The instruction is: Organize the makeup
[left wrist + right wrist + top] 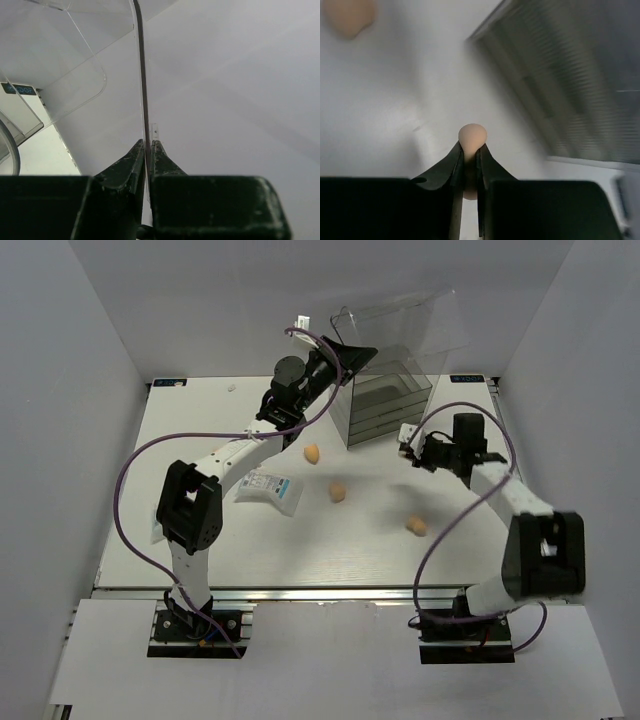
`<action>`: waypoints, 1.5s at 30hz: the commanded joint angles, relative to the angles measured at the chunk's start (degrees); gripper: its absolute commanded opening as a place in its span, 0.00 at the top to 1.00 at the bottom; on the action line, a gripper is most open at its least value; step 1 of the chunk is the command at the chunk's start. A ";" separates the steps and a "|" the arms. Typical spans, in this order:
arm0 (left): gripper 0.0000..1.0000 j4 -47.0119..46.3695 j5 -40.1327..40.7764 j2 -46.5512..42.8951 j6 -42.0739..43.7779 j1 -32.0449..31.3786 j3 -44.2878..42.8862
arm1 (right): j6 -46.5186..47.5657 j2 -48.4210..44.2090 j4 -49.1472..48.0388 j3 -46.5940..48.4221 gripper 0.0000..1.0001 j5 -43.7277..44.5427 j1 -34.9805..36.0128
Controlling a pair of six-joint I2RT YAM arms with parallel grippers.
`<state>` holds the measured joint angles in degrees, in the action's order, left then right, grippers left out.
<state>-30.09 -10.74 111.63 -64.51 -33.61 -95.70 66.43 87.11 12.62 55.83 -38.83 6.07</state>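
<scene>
Right hand [471, 146] pinching 1 peach sponge [472, 134], off the worktop [200, 540], near the drawer box [385, 400] front. Left hand [149, 146] pressed onto the box's clear panel [142, 75] edge. 3 more sponges [338, 492] and packet [268, 488] lie on worktop.

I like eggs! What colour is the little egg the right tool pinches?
Peach. The sponge shows best in the right wrist view.
</scene>
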 commanded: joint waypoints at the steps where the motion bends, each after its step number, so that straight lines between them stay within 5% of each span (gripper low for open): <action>1: 0.82 -4.02 1.78 -5.29 -1.67 0.91 -2.38 | -22.92 -8.18 -40.14 -8.35 0.99 1.63 3.49; 5: 0.82 -4.02 1.69 -4.94 -2.11 1.00 -3.26 | -23.80 -2.76 -61.70 -9.88 0.98 15.05 7.55; 8: 0.81 -3.93 1.78 -4.94 -2.20 1.08 -3.62 | -24.33 3.82 -66.49 -5.49 1.00 20.09 8.17; 13: 0.81 -3.58 1.87 -5.55 -1.50 1.09 -3.35 | -23.28 7.28 -62.99 2.96 1.00 17.40 8.09; 30: 0.82 -4.45 1.34 -5.46 -2.20 1.35 -2.83 | -23.90 3.07 -62.81 -2.57 1.00 16.25 8.09; 32: 0.81 -4.46 1.51 -5.55 -2.11 1.35 -2.65 | -21.80 2.45 -56.52 -1.79 1.00 14.67 8.09; 34: 0.82 -4.37 1.60 -5.64 -2.02 1.35 -2.56 | -15.14 1.05 -40.05 1.54 1.00 7.66 8.00; 35: 0.82 -4.37 1.52 -5.73 -1.76 1.35 -2.47 | -4.40 1.39 -16.29 7.56 1.00 4.50 7.91; 38: 0.82 -4.89 1.78 -5.90 -1.76 1.44 -1.68 | 12.43 6.04 20.20 17.17 1.00 -2.74 7.29; 41: 0.81 -5.33 1.60 -5.99 -2.11 1.35 -1.07 | 10.22 8.78 25.52 14.51 1.00 -0.91 7.29; 45: 0.82 -5.42 1.43 -6.17 -2.29 1.44 -0.63 | 2.94 7.46 16.67 5.02 0.99 5.59 7.91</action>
<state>-31.31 -10.07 111.63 -67.07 -33.10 -96.05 70.57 93.91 21.93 66.00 -35.57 13.58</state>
